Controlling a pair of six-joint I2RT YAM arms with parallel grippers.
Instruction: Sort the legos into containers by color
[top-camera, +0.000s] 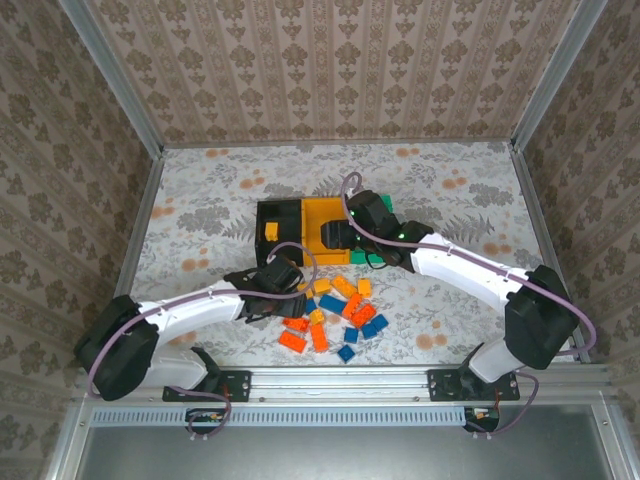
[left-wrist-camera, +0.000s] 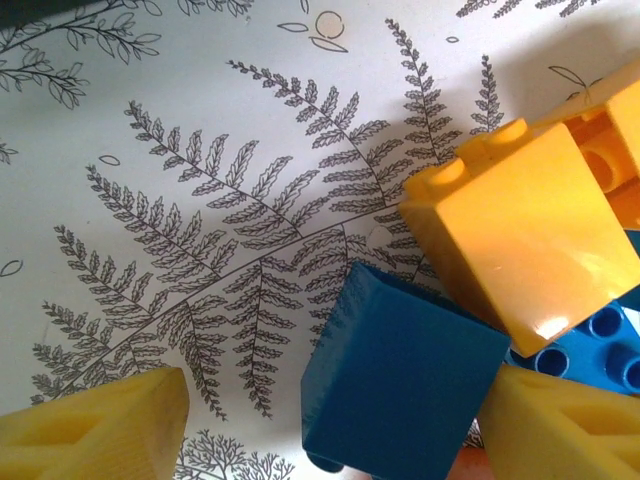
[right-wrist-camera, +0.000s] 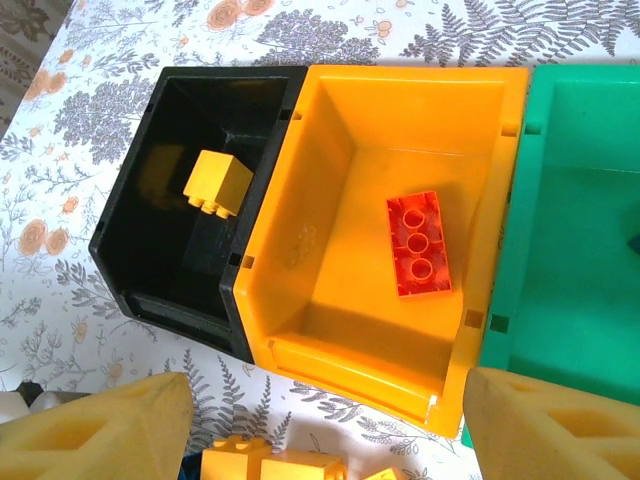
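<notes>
The small blue plastic brick sits between the fingers of the left tool, closer to one finger than the other. The frame cuts off its lower edge and its studs are turned almost out of sight. Whether it touches the nearer finger cannot be told. The left tool is spread wide and grips nothing.

Just ahead of that tool a yellow plastic brick lies tilted, its studs pointing sideways and away from the tool. It leans on a blue studded brick and half hides it. These belong to the loose pile of yellow-orange, red-orange and blue bricks on the table.

The right tool hangs over the joined row of bins, fingers wide apart and empty. Straight ahead of it is the yellow-orange bin, which holds a red-orange brick. That brick lies studs down, with its long axis running away from the tool, across the row. To one side, the black plastic bin holds a stubby yellow brick on its side, studs toward the tool. On the other side, the green bin is cut off by the frame edge, and in the top view the right arm covers most of it.

The table has a white cover printed with grey ferns and orange blossoms. Beige patterned wallpaper rises on three sides behind metal rails.
</notes>
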